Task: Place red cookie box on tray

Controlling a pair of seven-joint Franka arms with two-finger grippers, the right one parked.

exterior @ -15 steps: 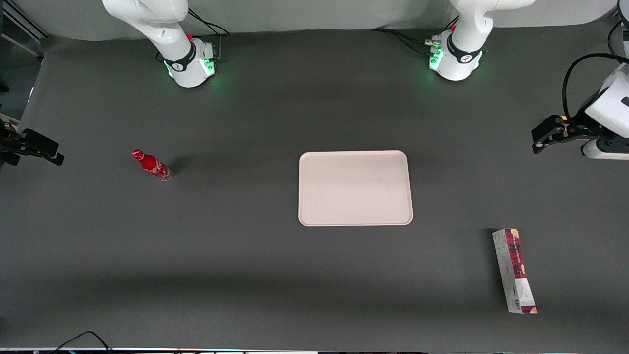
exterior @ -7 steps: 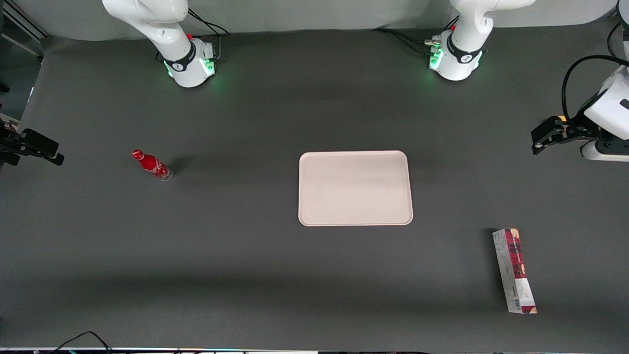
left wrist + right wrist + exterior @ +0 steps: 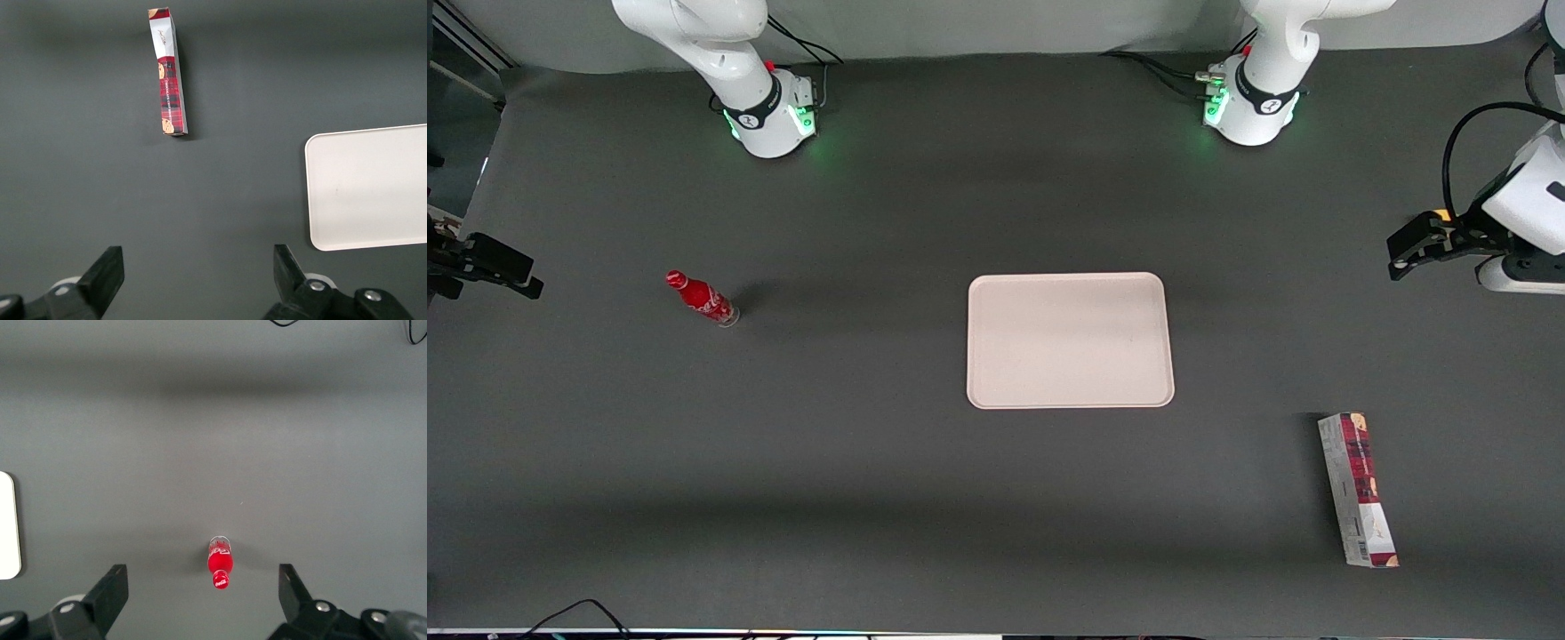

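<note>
Reaching well means bringing the wide-open gripper (image 3: 193, 280) down across the long narrow red-and-white cardboard cookie box (image 3: 1357, 488), lying on the dark table near the pale pinkish-cream tray (image 3: 1070, 340), squeezing its narrow sides.

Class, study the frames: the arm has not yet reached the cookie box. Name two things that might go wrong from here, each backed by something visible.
1. The red cookie box is long and narrow. The open gripper hangs high above the table; gripped off-centre, the box might swing or slip.

2. The box looks about as long as the short side of the tray, and the rim is low, so a skewed release could leave one end resting on the rim.
</note>
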